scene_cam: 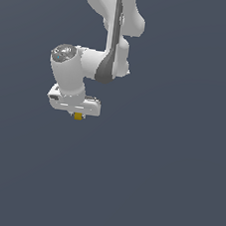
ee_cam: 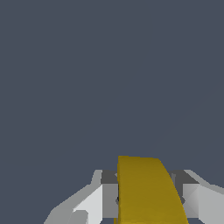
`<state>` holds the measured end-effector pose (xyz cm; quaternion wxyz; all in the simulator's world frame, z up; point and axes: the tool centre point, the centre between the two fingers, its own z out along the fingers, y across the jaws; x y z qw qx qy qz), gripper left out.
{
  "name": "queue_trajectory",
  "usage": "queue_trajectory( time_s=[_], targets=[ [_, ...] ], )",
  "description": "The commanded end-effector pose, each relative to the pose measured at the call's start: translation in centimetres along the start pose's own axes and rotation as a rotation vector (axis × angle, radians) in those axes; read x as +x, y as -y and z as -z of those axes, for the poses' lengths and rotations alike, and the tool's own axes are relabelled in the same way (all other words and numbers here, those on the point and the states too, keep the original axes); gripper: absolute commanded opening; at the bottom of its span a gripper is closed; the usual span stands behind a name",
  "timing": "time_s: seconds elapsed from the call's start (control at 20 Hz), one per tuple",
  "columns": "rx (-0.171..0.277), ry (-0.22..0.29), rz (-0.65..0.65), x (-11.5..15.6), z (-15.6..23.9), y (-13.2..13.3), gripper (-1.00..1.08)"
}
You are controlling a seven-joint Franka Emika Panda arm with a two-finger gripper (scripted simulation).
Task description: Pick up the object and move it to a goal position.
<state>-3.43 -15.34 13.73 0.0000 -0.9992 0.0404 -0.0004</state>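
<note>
The object (scene_cam: 78, 116) is a tiny yellow-orange block that peeks out just below the white hand of the arm in the exterior view. In the wrist view the object (ee_cam: 146, 192) fills the space between the two fingers (ee_cam: 109, 197), which press against its sides. My gripper (scene_cam: 78, 115) is shut on it, and most of the block is hidden by the hand in the exterior view. No goal marker shows in either view.
The white arm (scene_cam: 106, 39) comes down from the top of the exterior view. Around it there is only a plain dark grey-blue background.
</note>
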Motion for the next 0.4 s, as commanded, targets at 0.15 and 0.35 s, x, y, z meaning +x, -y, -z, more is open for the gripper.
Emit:
queue_trajectory(
  time_s=[0.15,0.35],
  targets=[
    [0.000,0.001,0.002,0.9,1.3,-1.8,-1.00],
    [0.000,0.001,0.002,1.1,1.5,-2.1,-1.00]
  ],
)
